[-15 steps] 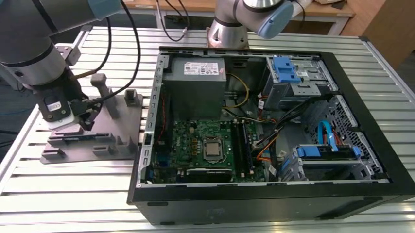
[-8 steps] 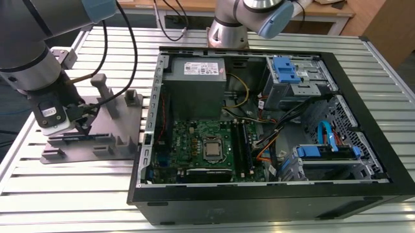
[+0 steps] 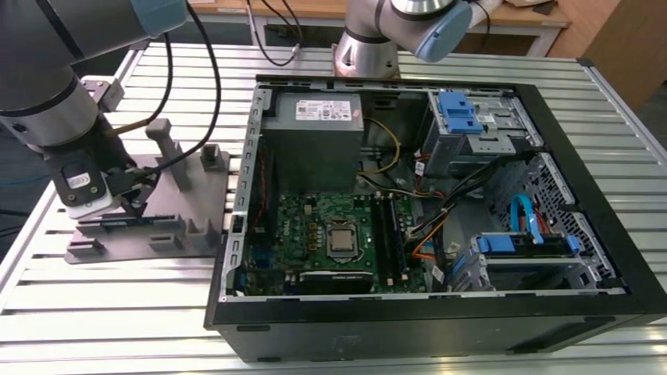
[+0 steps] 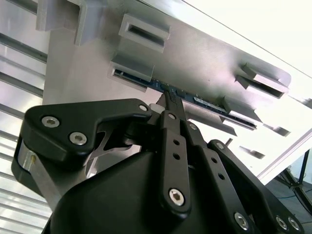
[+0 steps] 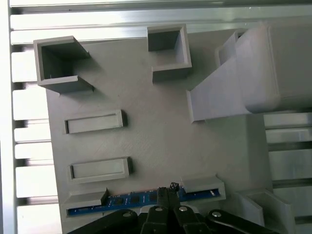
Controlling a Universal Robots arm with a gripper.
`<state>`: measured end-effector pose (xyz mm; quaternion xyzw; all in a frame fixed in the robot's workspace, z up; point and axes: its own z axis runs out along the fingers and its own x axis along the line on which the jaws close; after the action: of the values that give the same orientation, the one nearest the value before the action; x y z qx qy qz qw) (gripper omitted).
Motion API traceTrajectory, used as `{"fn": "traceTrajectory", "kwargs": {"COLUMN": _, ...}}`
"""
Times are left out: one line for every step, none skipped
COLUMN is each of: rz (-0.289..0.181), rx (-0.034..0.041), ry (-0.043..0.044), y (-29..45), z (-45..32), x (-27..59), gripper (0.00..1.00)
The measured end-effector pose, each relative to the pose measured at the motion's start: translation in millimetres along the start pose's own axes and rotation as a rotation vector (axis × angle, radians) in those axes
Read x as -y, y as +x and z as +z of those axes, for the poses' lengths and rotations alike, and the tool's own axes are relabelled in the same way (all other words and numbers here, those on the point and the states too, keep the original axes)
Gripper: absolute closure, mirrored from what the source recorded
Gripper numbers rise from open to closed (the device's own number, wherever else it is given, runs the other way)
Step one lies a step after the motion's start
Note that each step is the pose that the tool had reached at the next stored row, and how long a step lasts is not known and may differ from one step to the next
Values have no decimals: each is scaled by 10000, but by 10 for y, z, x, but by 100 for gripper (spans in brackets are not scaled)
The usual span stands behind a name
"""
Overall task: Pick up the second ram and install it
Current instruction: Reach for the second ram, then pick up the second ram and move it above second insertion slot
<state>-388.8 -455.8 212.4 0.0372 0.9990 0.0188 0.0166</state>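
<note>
- I see the gripper (image 5: 169, 191) down on the grey tray (image 5: 161, 141), its fingers pinching the long edge of the second ram (image 5: 126, 199).
- The second ram stands on edge in two tray holders, near the bench (image 3: 115, 305) edge at the exterior view's left.
- The open computer case (image 3: 583, 301) sits just beside the tray.

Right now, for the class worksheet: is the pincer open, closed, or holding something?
The pincer: closed on the second ram, which stands on edge in its slot in the grey tray.
</note>
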Motion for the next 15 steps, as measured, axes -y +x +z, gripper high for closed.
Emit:
{"fn": "traceTrajectory", "kwargs": {"rz": 0, "rx": 0, "ry": 0, "y": 0, "z": 0, "x": 1, "gripper": 93}}
{"fn": "traceTrajectory", "kwargs": {"rz": 0, "rx": 0, "ry": 0, "y": 0, "z": 0, "x": 2, "gripper": 93}}
{"fn": "traceTrajectory", "kwargs": {"rz": 0, "rx": 0, "ry": 0, "y": 0, "z": 0, "x": 2, "gripper": 93}}
{"fn": "traceTrajectory", "kwargs": {"rz": -1, "rx": 0, "ry": 0, "y": 0, "z": 0, "x": 2, "gripper": 93}}
{"fn": "traceTrajectory", "kwargs": {"rz": -16, "rx": -1, "ry": 0, "y": 0, "z": 0, "x": 2, "gripper": 93}}
{"fn": "traceTrajectory", "kwargs": {"rz": -53, "rx": -1, "ry": -2, "y": 0, "z": 0, "x": 2, "gripper": 93}}
{"fn": "traceTrajectory", "kwargs": {"rz": -142, "rx": -6, "ry": -5, "y": 0, "z": 0, "x": 2, "gripper": 93}}
{"fn": "traceTrajectory", "kwargs": {"rz": -289, "rx": -11, "ry": -9, "y": 0, "z": 0, "x": 2, "gripper": 93}}
{"fn": "traceTrajectory", "kwargs": {"rz": -467, "rx": -18, "ry": -14, "y": 0, "z": 0, "x": 3, "gripper": 93}}
{"fn": "traceTrajectory", "kwargs": {"rz": -647, "rx": -25, "ry": -20, "y": 0, "z": 0, "x": 3, "gripper": 93}}
{"fn": "traceTrajectory", "kwargs": {"rz": -827, "rx": -33, "ry": -26, "y": 0, "z": 0, "x": 3, "gripper": 93}}
{"fn": "traceTrajectory", "kwargs": {"rz": -1005, "rx": -40, "ry": -31, "y": 0, "z": 0, "x": 3, "gripper": 93}}
{"fn": "traceTrajectory", "kwargs": {"rz": -1187, "rx": -47, "ry": -37, "y": 0, "z": 0, "x": 3, "gripper": 93}}
{"fn": "traceTrajectory", "kwargs": {"rz": -1381, "rx": -54, "ry": -44, "y": 0, "z": 0, "x": 2, "gripper": 93}}
{"fn": "traceTrajectory", "kwargs": {"rz": -1562, "rx": -61, "ry": -49, "y": 0, "z": 0, "x": 2, "gripper": 93}}
